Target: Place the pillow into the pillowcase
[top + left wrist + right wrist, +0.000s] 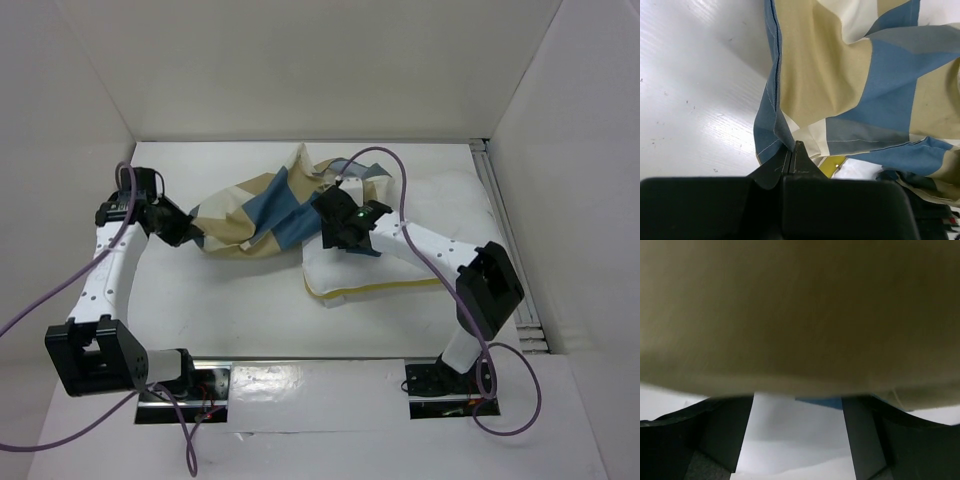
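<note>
Fingers of the left gripper pinch the pillowcase hem; the right gripper stands wide under its cloth. The pillow seems almost wholly outside.

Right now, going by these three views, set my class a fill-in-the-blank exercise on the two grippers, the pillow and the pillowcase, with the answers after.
1. The left gripper is ____ on a blue edge of the pillowcase.
2. The jaws of the right gripper stand ____.
3. The piped edge of the pillow is coloured ____.
Missing words: shut; open; yellow.
</note>
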Controlling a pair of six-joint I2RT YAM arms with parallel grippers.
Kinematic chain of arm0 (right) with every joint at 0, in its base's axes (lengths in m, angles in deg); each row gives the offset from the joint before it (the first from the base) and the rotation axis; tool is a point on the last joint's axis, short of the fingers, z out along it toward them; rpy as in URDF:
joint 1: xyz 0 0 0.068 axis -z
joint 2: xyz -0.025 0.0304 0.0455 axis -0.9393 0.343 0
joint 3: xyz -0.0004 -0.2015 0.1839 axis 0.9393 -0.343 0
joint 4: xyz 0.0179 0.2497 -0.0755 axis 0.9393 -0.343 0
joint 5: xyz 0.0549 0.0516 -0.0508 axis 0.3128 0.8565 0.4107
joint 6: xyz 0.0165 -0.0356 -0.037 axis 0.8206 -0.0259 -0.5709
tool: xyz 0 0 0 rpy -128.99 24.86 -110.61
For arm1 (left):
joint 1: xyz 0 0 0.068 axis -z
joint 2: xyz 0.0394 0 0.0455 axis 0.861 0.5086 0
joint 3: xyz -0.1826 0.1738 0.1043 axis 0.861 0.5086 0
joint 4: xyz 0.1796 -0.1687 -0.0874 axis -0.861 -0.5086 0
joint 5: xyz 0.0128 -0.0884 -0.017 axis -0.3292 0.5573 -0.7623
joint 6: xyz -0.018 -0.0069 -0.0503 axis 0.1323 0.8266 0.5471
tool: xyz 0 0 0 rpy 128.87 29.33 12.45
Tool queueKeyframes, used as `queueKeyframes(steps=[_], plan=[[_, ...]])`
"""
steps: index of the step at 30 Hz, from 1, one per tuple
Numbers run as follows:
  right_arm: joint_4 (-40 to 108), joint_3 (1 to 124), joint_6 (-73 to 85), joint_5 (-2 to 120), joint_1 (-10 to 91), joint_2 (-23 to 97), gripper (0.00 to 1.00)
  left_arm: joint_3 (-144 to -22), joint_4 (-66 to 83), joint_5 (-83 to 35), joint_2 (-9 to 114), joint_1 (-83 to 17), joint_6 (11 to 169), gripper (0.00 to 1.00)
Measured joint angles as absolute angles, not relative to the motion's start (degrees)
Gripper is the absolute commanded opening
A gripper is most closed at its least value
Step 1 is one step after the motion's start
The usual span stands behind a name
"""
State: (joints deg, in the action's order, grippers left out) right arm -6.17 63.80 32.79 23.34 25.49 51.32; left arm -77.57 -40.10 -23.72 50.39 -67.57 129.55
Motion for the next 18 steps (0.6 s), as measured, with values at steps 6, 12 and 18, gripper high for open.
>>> queueKeyframes(steps=[6, 12, 18], plan=[[-3.5, 58.9, 32.9, 23.0, 27.0, 51.8, 0.69, -81.6, -40.3, -23.1, 51.6, -68.5, 129.4, 0.0], [-0.4, 54.6, 33.6, 23.4, 28.1, 51.2, 0.38, -83.6, -40.2, -22.7, 52.9, -68.9, 129.3, 0.0], [-0.3, 54.0, 34.4, 23.1, 28.7, 49.3, 0.0, -86.0, -40.6, -22.5, 54.0, -69.7, 129.3, 0.0]])
